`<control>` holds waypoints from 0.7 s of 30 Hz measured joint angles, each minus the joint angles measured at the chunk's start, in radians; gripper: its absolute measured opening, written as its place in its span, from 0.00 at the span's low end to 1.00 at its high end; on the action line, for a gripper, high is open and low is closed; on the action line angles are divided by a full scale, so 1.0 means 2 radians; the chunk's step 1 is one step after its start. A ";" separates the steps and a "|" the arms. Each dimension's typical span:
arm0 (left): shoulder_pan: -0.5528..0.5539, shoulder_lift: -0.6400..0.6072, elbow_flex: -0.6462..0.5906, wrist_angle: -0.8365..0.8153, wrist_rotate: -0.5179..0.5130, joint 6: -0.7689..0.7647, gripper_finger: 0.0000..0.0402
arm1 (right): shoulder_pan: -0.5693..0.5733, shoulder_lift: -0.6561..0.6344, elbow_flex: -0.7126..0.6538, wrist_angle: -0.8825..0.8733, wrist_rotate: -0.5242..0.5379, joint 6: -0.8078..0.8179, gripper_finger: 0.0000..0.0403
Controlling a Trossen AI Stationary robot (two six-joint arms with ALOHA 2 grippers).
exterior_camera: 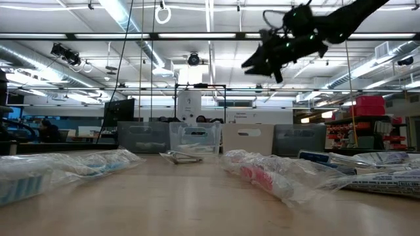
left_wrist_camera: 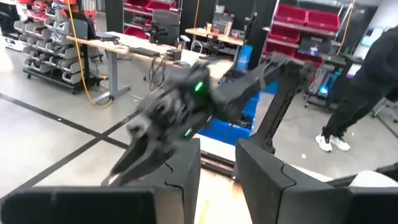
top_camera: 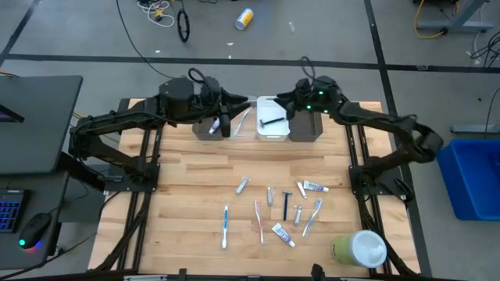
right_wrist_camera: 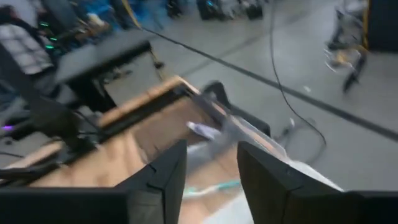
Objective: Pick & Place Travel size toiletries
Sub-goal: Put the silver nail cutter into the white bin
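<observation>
Several travel size toiletries lie loose on the near half of the wooden table: toothbrushes (top_camera: 226,225), a toothpaste tube (top_camera: 283,234), a black razor (top_camera: 285,204) and small grey tubes (top_camera: 242,185). A black razor (top_camera: 271,122) lies in the white bin (top_camera: 273,137) at the far edge. A toothbrush (top_camera: 242,119) rests in the clear bin (top_camera: 248,133). My right gripper (top_camera: 280,101) hovers open above the white bin, high over the table (exterior_camera: 248,65), with nothing between its fingers (right_wrist_camera: 211,152). My left gripper (top_camera: 228,123) stands open over the left bins, also with nothing between its fingers (left_wrist_camera: 219,152).
Two grey bins (top_camera: 205,131) (top_camera: 306,129) flank the clear and white ones along the far edge. A large green-and-white round container (top_camera: 359,248) lies at the near right corner. A person stands beyond the table (left_wrist_camera: 367,93). Bare wood lies between the bins and the loose items.
</observation>
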 joint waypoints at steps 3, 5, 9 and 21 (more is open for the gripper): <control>0.000 -0.001 0.000 -0.014 0.000 0.006 0.23 | 0.013 -0.043 0.000 -0.012 -0.016 -0.006 0.30; 0.000 -0.004 0.000 -0.025 0.000 0.011 0.20 | 0.025 -0.071 0.000 -0.025 -0.017 -0.011 0.27; -0.008 -0.004 0.000 -0.037 0.001 0.012 0.14 | 0.059 -0.121 0.000 -0.047 -0.017 -0.018 0.20; -0.068 -0.004 0.000 -0.095 0.001 -0.005 0.01 | 0.182 -0.224 0.000 -0.088 -0.003 -0.048 0.12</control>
